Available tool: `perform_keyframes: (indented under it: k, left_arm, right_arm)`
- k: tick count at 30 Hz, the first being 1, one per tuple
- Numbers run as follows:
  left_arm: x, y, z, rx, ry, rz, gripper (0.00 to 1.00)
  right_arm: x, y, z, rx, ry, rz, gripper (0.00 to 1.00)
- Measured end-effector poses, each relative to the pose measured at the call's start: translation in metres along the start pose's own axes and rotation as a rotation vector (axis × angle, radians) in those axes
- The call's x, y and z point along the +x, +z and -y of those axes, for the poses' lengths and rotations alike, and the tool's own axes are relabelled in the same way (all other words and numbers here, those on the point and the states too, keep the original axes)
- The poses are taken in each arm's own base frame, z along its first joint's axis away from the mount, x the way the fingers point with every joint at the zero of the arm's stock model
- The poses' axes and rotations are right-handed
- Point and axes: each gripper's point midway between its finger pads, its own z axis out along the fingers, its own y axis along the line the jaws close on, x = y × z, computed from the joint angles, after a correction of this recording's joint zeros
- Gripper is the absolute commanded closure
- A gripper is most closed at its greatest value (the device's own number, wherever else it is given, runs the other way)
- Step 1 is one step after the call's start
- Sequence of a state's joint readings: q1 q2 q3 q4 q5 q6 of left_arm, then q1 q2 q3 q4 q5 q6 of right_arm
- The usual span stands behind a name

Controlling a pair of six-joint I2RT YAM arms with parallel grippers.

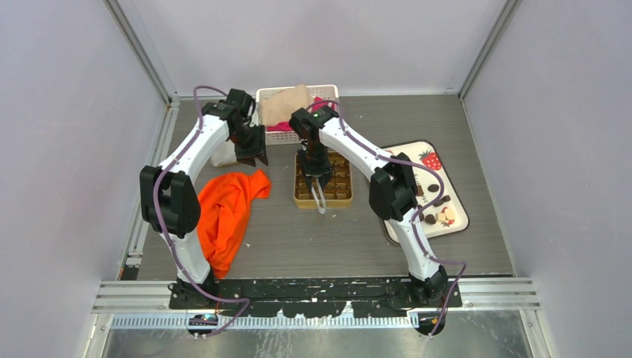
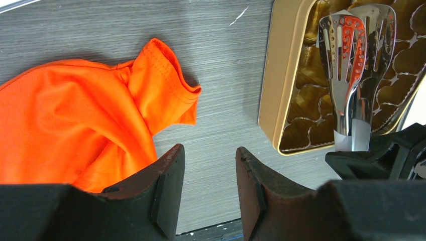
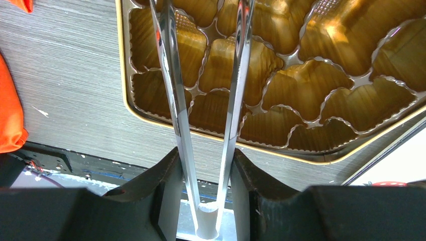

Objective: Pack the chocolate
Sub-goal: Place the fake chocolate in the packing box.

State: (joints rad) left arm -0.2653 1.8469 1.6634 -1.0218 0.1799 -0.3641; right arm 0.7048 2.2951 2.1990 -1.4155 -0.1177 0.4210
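The chocolate (image 1: 432, 188) lies as several small dark and pale pieces on the white strawberry tray (image 1: 406, 149) at the right. My right gripper (image 1: 318, 177) (image 3: 206, 153) is shut on the handle end of metal tongs (image 1: 321, 201) (image 3: 173, 90). The tongs' arms spread out above the gold tin (image 1: 302, 200) (image 3: 301, 85), and nothing shows between them. Every tin compartment I can see is empty. My left gripper (image 1: 252, 156) (image 2: 209, 150) hangs open and empty over bare table, between the orange cloth (image 2: 75, 115) and the tin (image 2: 281, 85). The left wrist view shows the tongs' slotted heads (image 2: 346, 45).
The orange cloth (image 1: 227, 205) lies crumpled left of the tin. A white basket (image 1: 328, 90) with a brown cloth and pink items stands at the back centre. A pale object (image 1: 222, 155) sits beside the left arm. Grey walls enclose the table.
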Motion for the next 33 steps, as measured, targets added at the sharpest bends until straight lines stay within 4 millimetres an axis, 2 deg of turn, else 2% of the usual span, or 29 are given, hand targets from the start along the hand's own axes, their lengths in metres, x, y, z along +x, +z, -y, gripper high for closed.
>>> perform_keyframes:
  k: [21,24,29,33]
  left_arm:
    - [0.003,0.002,-0.002,-0.003,-0.002,-0.01,0.57]
    - [0.004,0.002,-0.002,-0.004,-0.002,-0.011,0.57]
    - [0.005,0.002,-0.002,-0.004,-0.002,-0.013,0.57]
    - [0.005,0.002,-0.002,-0.004,-0.002,-0.013,0.57]
  right_arm:
    - [0.0,-0.001,0.0,0.0,0.0,0.0,0.56]
    - [0.0,-0.002,-0.001,-0.001,-0.001,0.003,0.62]
    - [-0.003,-0.006,-0.002,-0.003,-0.003,0.019,0.82]
    - [-0.008,-0.016,-0.004,-0.006,-0.004,0.049,0.9]
